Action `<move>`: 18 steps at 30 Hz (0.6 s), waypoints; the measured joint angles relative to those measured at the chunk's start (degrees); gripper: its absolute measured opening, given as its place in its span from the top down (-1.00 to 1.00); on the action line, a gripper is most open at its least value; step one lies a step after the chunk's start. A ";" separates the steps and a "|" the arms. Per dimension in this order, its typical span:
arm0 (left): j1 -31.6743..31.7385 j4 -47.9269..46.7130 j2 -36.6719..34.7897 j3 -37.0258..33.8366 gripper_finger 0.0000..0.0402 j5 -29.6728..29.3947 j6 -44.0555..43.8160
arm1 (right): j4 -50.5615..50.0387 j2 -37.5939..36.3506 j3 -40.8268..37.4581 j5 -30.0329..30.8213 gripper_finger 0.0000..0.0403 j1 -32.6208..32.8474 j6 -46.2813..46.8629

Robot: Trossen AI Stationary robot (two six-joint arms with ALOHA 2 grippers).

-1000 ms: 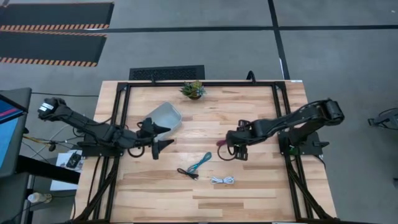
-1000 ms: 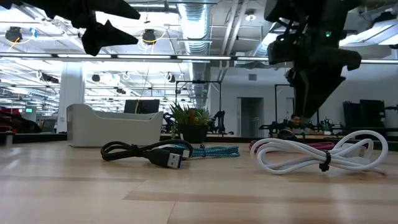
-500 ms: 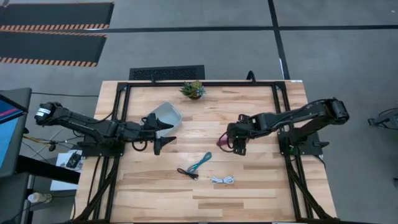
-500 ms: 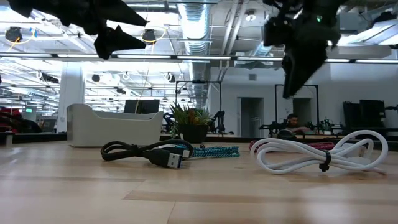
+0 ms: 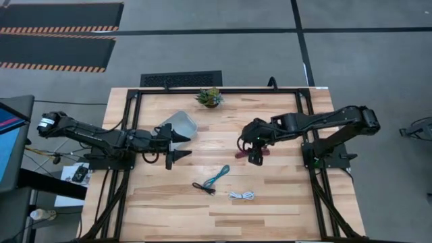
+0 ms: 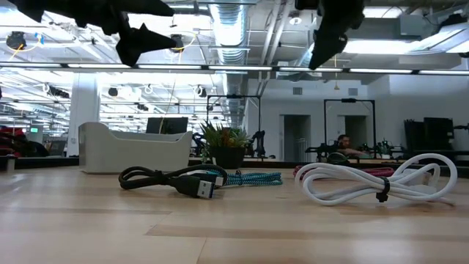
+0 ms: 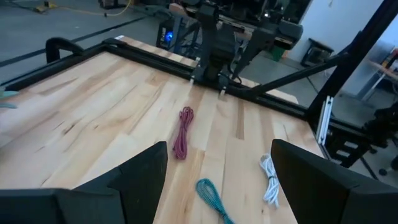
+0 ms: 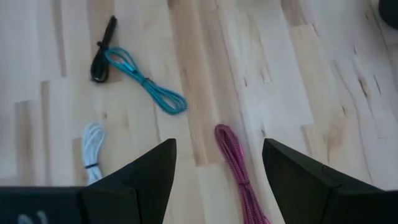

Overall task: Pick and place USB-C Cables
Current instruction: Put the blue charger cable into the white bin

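Right gripper (image 5: 251,150) now shifted left and up off the maroon cable (image 8: 239,171), fingers spread, empty; no grasp yet. Left gripper (image 5: 177,146) open, empty, beside bin (image 5: 177,127). Teal (image 5: 217,175), black (image 5: 203,187), white (image 5: 241,196) cables mid-table, well apart from edges; plenty of room around.

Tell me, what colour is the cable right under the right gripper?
The cable is maroon, a dark pinkish red. It shows best in the right wrist view.
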 joint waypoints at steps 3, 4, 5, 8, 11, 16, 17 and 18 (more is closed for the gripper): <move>-0.11 2.82 2.46 0.12 -0.37 0.27 -0.45 | -2.00 0.00 0.78 0.13 -0.32 0.78 0.41; -0.11 2.93 3.82 0.66 -0.37 0.59 -0.46 | -2.30 0.02 0.82 0.13 -0.32 1.10 0.42; -0.11 2.58 5.32 1.46 -0.37 0.73 -0.47 | -2.71 0.02 0.82 0.13 -0.32 1.48 0.44; -0.15 1.73 10.66 5.21 -0.37 1.71 0.54 | -3.68 0.02 0.84 0.14 -0.32 2.54 0.48; -0.15 -1.08 16.35 9.94 -0.37 2.05 2.50 | -3.80 0.02 0.84 0.19 -0.32 3.56 0.66; -0.16 -4.04 25.25 17.87 -0.37 2.26 2.85 | -4.17 0.02 0.84 0.26 -0.32 5.44 2.88; -0.20 -4.22 26.87 19.05 -0.37 2.70 2.95 | -4.44 0.02 0.84 0.26 -0.32 5.91 3.29; -0.26 -4.83 28.46 20.24 -0.37 3.12 3.11 | -4.70 0.02 0.84 0.26 -0.32 6.50 3.86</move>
